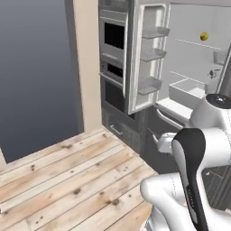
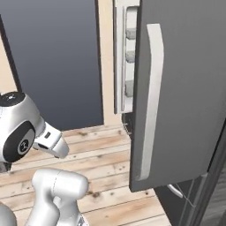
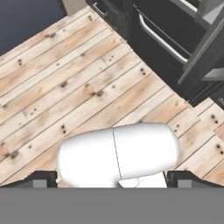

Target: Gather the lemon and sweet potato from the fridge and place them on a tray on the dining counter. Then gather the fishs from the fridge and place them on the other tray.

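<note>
Three door bins: seen stacked on the swung-open left door, nothing made out in them.
Fridge: opened; lemon seen on an upper shelf.
Claw: spread wide above the floor, nothing held.

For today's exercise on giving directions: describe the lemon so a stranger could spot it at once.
Find the tall grey fridge with its door swung open. Inside, high on the white back wall, sits the lemon, a small round bright-yellow fruit, the one spot of colour among pale shelves.
</note>
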Motion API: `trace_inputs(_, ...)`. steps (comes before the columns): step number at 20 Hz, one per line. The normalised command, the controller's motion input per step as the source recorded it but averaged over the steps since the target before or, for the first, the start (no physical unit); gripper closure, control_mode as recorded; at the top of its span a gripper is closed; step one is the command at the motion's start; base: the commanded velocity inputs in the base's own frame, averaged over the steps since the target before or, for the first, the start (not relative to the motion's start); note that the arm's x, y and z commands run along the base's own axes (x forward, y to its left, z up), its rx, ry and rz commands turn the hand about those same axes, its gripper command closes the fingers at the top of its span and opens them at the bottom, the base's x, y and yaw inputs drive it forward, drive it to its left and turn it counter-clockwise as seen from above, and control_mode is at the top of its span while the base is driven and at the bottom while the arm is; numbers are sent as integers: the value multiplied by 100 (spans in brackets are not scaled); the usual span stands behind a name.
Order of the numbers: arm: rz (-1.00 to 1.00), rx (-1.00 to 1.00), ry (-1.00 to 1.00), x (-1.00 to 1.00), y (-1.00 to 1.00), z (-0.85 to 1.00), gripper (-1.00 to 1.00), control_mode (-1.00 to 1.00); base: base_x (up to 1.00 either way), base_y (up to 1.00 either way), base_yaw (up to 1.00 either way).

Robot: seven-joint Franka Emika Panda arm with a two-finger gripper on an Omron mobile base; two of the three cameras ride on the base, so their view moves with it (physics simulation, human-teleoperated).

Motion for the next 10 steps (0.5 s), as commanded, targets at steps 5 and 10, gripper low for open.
trace_inputs(5, 0, 0, 0, 0, 0, 0, -100, 100, 36, 9, -40)
trace_inputs(10, 0, 0, 0, 0, 0, 0, -100, 100, 39, 26, -41)
